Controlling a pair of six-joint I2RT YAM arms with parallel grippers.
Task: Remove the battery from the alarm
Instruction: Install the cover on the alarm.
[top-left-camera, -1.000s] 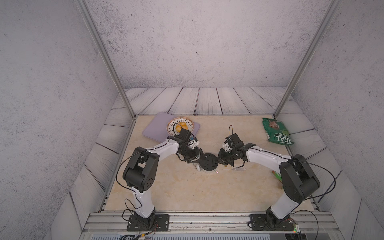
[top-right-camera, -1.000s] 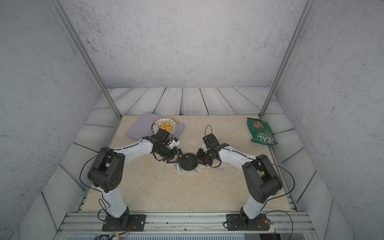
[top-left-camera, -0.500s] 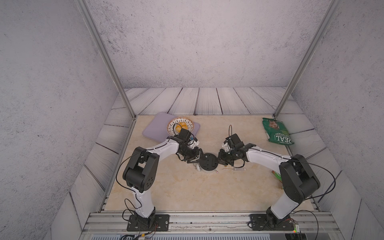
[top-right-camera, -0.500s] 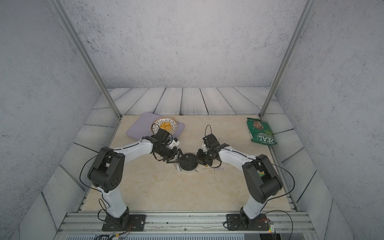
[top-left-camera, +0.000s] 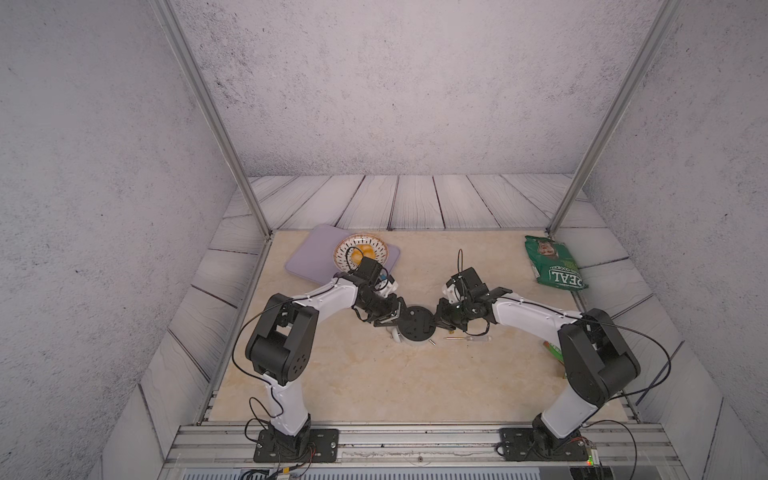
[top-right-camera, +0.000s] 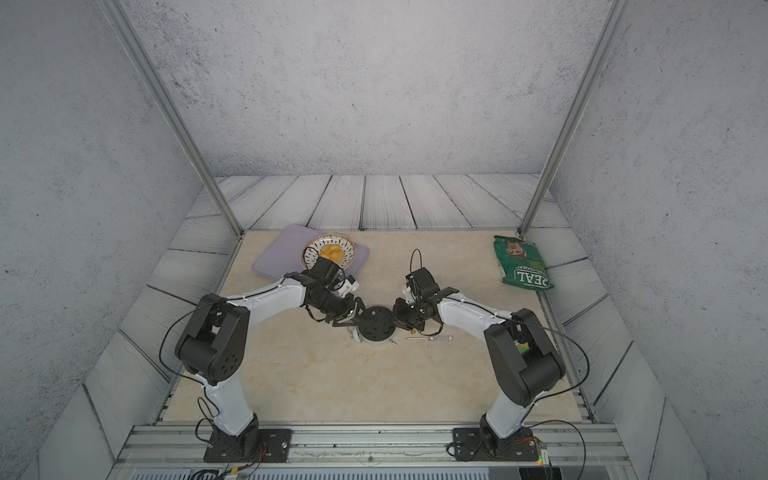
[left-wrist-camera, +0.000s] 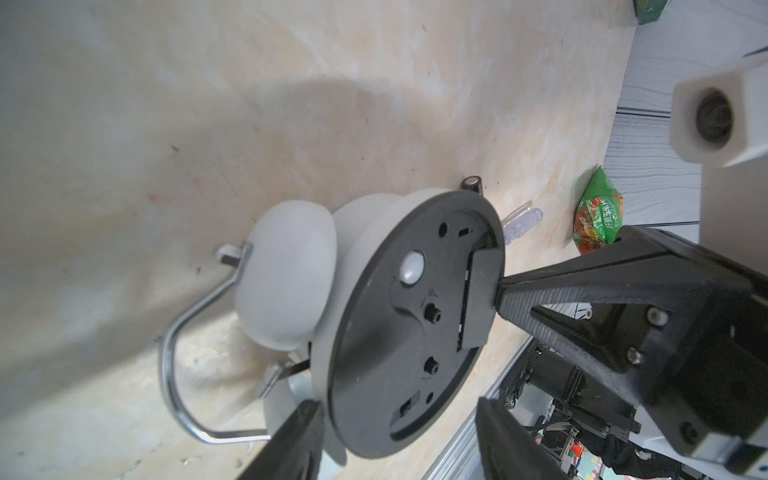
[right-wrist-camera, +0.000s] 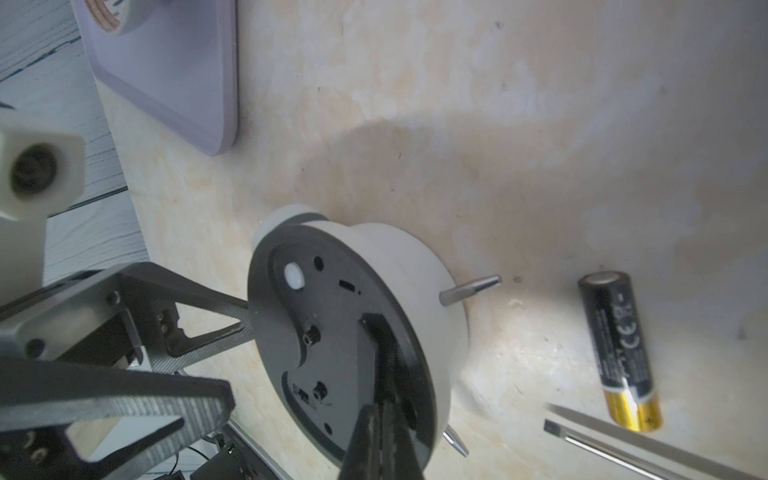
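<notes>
**Battery out on the table, both claws at the clock's back**

The right claw is pressed together. Its tip rests on the small cover at the edge of the black back panel of the clock, which lies face down. The left claw is spread astride the panel's rim, with one finger against it and the other seemingly clear. From this angle it appears to brace the clock rather than pinch it. The battery lies bare on the table, just beside the clock but not touching it, near the screwdriver. The removal itself looks done, so what remains is probably seating the cover or letting go. Compared with the top views a second ago, nothing has shifted: arms, clock and screwdriver sit the same.
</notes>
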